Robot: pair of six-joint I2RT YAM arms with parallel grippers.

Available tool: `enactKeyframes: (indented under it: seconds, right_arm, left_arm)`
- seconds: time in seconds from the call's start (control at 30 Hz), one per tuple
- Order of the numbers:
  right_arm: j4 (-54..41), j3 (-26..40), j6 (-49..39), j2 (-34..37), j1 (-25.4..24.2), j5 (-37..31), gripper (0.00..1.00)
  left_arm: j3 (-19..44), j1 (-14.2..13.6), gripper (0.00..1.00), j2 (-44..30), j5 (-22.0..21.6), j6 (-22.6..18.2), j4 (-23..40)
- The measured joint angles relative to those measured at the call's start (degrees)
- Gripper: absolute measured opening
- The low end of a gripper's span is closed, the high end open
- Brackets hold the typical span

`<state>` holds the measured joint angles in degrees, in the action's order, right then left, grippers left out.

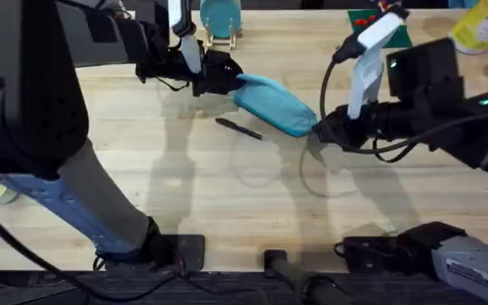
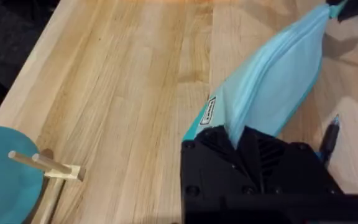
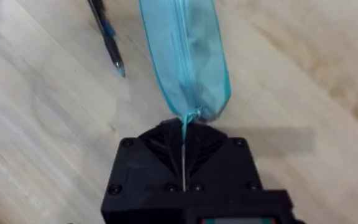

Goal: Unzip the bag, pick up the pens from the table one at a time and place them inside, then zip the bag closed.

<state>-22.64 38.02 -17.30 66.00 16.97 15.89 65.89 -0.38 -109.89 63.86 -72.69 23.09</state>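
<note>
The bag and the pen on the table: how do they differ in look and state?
The bag is wide, soft and light turquoise; the pen is slim, stiff and dark. The bag is gripped at one end by the left pincer and at the other by the right pincer; the pen lies free.

A robot lab bench: two arms mounted at a wooden table (image 1: 227, 195).

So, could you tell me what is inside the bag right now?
The bag hangs stretched between the left gripper and right gripper, its zipper shut, so the opaque fabric hides its contents. One pen lies on the table.
</note>
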Motion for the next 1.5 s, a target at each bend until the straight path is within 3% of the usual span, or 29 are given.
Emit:
enactKeyframes:
  seconds: [0.37, 0.8, 1.0, 1.17, 1.5]
  right_arm:
    - [-0.36, 2.97, -4.02, -1.03, 0.0, -0.02, 0.03]
    - [6.38, 2.98, -5.78, -0.89, 0.18, 1.32, 0.03]
    - [12.9, 2.99, -5.91, 3.7, 2.27, 1.3, 0.03]
    - [24.27, 2.99, -4.63, 12.58, 4.25, 1.25, 0.031]
    - [21.76, 2.99, -3.73, 9.37, 3.89, -1.53, 0.03]
  left_arm:
    - [0.0, 0.0, 0.043, 0.0, 0.02, 0.01, -0.02]
    - [0.0, 0.0, 0.042, 0.01, 0.02, 0.01, -0.15]
    - [0.0, 0.17, 0.042, 0.0, -0.04, 0.01, -0.22]
    - [0.0, 0.98, 0.042, 0.0, -0.02, 0.01, -0.42]
    - [0.0, 0.98, 0.042, 0.01, 0.04, 0.01, -0.42]
